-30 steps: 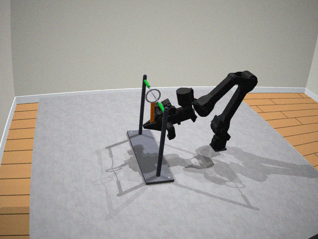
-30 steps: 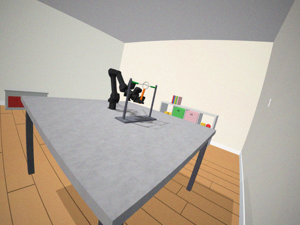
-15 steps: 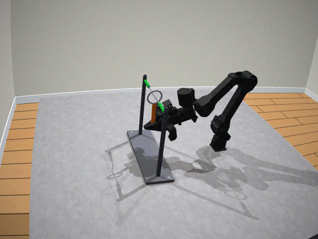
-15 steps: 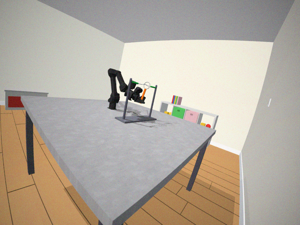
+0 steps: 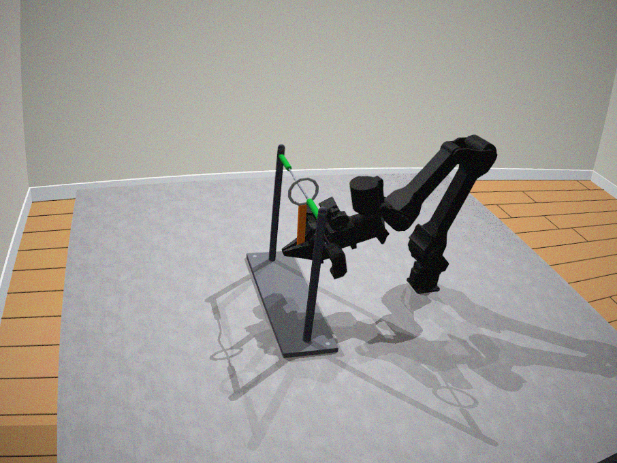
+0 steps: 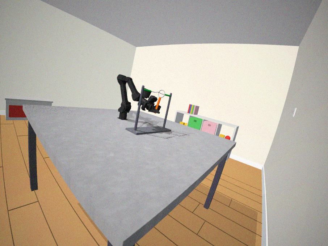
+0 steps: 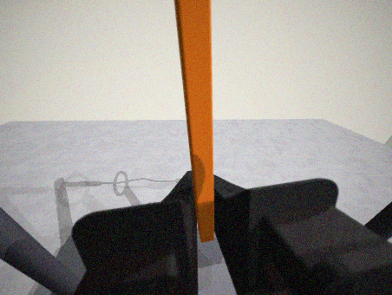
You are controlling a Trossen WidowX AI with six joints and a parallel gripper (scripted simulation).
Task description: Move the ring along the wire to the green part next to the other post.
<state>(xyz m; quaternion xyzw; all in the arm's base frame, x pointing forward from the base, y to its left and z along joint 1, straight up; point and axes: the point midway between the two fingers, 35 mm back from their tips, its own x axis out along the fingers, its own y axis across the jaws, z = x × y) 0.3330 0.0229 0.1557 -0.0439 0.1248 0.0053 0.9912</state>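
Note:
The grey ring (image 5: 289,193) (image 6: 164,93) surrounds the thin grey wire (image 5: 299,184) (image 6: 155,92), close to the inner end of the near post's green part (image 5: 312,208) (image 6: 167,94). I cannot tell whether ring and wire touch. The other green part (image 5: 285,162) (image 6: 147,90) is at the far post, farther from the ring. The orange handle (image 5: 301,224) (image 6: 158,103) (image 7: 199,108) hangs below the ring, its lower end tilted toward the arm in the exterior view. My gripper (image 5: 293,250) (image 6: 157,110) (image 7: 195,175) is shut on the handle's lower part, below the wire.
The near post (image 5: 314,284) (image 6: 167,111) stands beside my gripper in the top view. The far post (image 5: 275,219) (image 6: 138,113) is at the stand's other end. Both rise from a dark base plate (image 5: 286,333) (image 6: 148,130) on the grey table (image 5: 124,323) (image 6: 119,158).

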